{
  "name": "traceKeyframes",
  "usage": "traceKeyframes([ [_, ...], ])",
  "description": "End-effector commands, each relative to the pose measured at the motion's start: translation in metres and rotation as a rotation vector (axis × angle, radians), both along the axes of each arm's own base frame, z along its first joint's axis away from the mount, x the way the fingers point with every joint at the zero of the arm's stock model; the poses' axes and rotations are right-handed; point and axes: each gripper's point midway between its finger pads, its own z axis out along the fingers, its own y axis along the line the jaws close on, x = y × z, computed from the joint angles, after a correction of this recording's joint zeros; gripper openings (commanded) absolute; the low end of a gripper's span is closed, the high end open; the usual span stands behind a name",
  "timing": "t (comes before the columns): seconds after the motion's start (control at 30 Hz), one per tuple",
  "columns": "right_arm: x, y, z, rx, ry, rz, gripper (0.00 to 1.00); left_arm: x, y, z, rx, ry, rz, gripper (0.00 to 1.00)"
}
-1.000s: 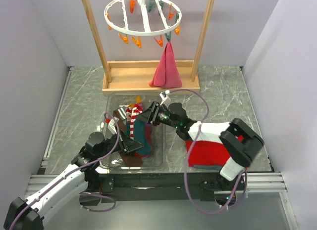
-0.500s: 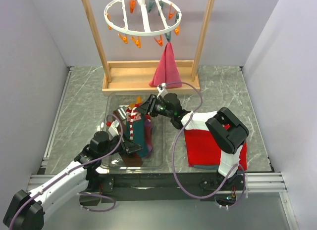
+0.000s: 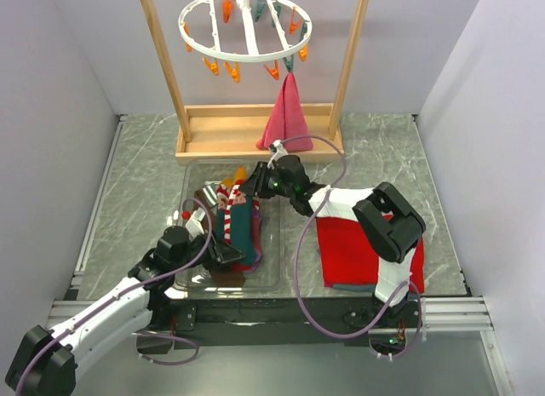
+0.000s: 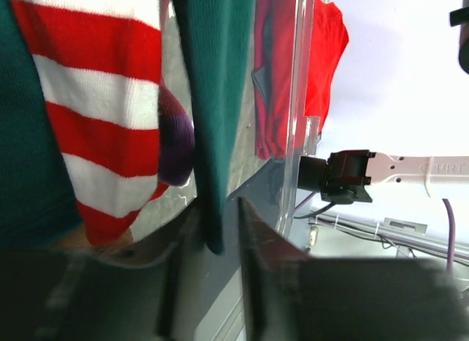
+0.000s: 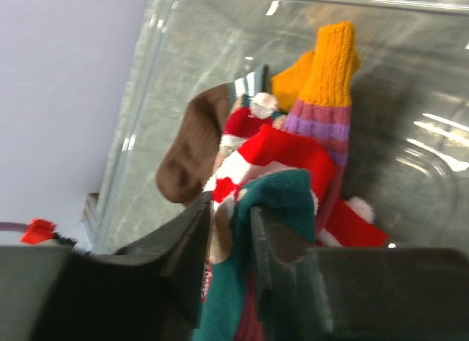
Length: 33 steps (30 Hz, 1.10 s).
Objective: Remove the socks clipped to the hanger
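Clear bin holds heaped socks; count unclear.

The top external camera sits high behind the arm bases, angled down toward the back wall. It covers the whole table, the hanger and the clear bin. The left wrist camera views the teal sock at very close range, rolled sideways. The right wrist camera looks down into the bin from close by. All three views share the sock pile.
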Motion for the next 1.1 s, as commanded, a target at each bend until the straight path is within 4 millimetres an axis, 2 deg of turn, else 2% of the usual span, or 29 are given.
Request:
traceKeyframes([
  [0.0, 0.014, -0.011, 0.028, -0.081, -0.096, -0.023, 0.45, -0.001, 0.0, 0.004, -0.006, -0.018, 0.001, 0.38],
  [0.07, 0.016, -0.013, 0.034, -0.117, -0.118, -0.023, 0.54, 0.001, 0.001, 0.011, -0.015, -0.043, 0.009, 0.46],
  [0.1, 0.015, -0.014, 0.035, -0.142, -0.108, -0.021, 0.62, -0.001, 0.002, 0.013, -0.011, -0.041, 0.009, 0.49],
  [0.13, 0.014, -0.014, 0.04, -0.155, -0.114, -0.019, 0.65, 0.001, 0.002, 0.022, -0.025, -0.066, 0.014, 0.51],
  [0.17, 0.013, -0.021, 0.034, -0.209, -0.101, -0.034, 0.68, 0.001, 0.002, 0.029, -0.034, -0.081, 0.017, 0.53],
  [0.2, 0.015, -0.022, 0.041, -0.224, -0.112, -0.044, 0.75, -0.001, 0.005, 0.025, -0.012, -0.059, 0.021, 0.57],
  [0.23, 0.016, -0.027, 0.045, -0.244, -0.122, -0.059, 0.79, 0.0, 0.006, 0.038, -0.025, -0.088, 0.029, 0.61],
  [0.27, 0.015, -0.034, 0.042, -0.293, -0.117, -0.065, 0.85, -0.001, 0.008, 0.043, -0.023, -0.097, 0.033, 0.64],
  [0.3, 0.017, -0.034, 0.05, -0.306, -0.13, -0.068, 0.89, -0.001, 0.009, 0.047, -0.024, -0.102, 0.035, 0.72],
  [0.33, 0.017, -0.037, 0.055, -0.325, -0.135, -0.07, 0.9, -0.003, 0.011, 0.056, -0.03, -0.118, 0.037, 0.73],
  [0.37, 0.013, -0.044, 0.051, -0.379, -0.122, -0.057, 0.97, -0.005, 0.011, 0.061, -0.038, -0.124, 0.031, 0.74],
  [0.4, 0.019, -0.045, 0.064, -0.395, -0.145, -0.074, 0.98, -0.007, 0.011, 0.065, -0.04, -0.126, 0.029, 0.8],
  [0.47, 0.015, -0.052, 0.064, -0.468, -0.142, -0.049, 1.0, -0.01, 0.013, 0.076, -0.049, -0.143, 0.022, 0.81],
  [0.5, 0.015, -0.048, 0.076, -0.463, -0.162, -0.03, 1.0, -0.012, 0.013, 0.083, -0.057, -0.156, 0.019, 0.81],
  [0.57, 0.004, -0.048, 0.075, -0.512, -0.15, 0.018, 1.0, -0.014, 0.015, 0.089, -0.057, -0.168, 0.018, 0.82],
  [0.6, 0.003, -0.043, 0.085, -0.511, -0.164, 0.03, 1.0, -0.014, 0.016, 0.097, -0.06, -0.185, 0.021, 0.82],
  [0.63, 0.002, -0.043, 0.083, -0.541, -0.163, 0.027, 1.0, -0.015, 0.017, 0.1, -0.059, -0.196, 0.023, 0.82],
  [0.67, -0.004, -0.045, 0.082, -0.572, -0.15, 0.027, 1.0, -0.015, 0.019, 0.101, -0.05, -0.197, 0.028, 0.83],
  [0.83, -0.006, -0.056, 0.106, -0.603, -0.204, -0.043, 1.0, -0.014, 0.027, 0.119, -0.014, -0.247, 0.052, 0.84],
  [0.93, -0.021, -0.06, 0.125, -0.573, -0.248, -0.053, 1.0, -0.013, 0.032, 0.127, 0.004, -0.273, 0.071, 0.85],
  [0.97, -0.031, -0.056, 0.119, -0.555, -0.252, -0.033, 1.0, -0.013, 0.034, 0.129, 0.008, -0.284, 0.076, 0.85],
  [1.0, -0.041, -0.057, 0.133, -0.506, -0.275, -0.028, 1.0, -0.012, 0.035, 0.13, 0.016, -0.293, 0.08, 0.86],
  [1.03, -0.049, -0.056, 0.135, -0.467, -0.269, -0.022, 1.0, -0.011, 0.036, 0.133, 0.013, -0.308, 0.087, 0.86],
  [1.07, -0.061, -0.053, 0.122, -0.435, -0.256, 0.007, 1.0, -0.011, 0.037, 0.134, 0.012, -0.317, 0.093, 0.88],
])
